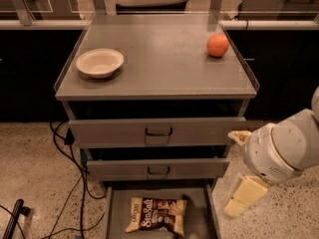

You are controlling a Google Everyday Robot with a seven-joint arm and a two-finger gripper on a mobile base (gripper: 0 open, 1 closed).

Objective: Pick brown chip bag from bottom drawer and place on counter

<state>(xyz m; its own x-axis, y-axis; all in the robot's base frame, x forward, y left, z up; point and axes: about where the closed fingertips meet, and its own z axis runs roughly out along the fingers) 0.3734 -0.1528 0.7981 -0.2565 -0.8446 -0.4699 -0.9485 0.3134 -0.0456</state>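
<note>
The brown chip bag point(157, 215) lies flat in the open bottom drawer point(110, 208), "Sea Salt" lettering facing up. The counter point(159, 68) is the grey top of the cabinet above. My gripper point(238, 169) hangs at the right of the cabinet, level with the middle drawer, up and to the right of the bag. Its cream fingers point(246, 195) stand wide apart with nothing between them. The white arm body point(281, 148) is behind them.
A cream bowl point(99, 62) sits at the counter's left and an orange point(218, 45) at its back right. The top drawer point(157, 131) and middle drawer point(158, 169) jut out slightly. Black cables point(70, 183) trail on the floor at the left.
</note>
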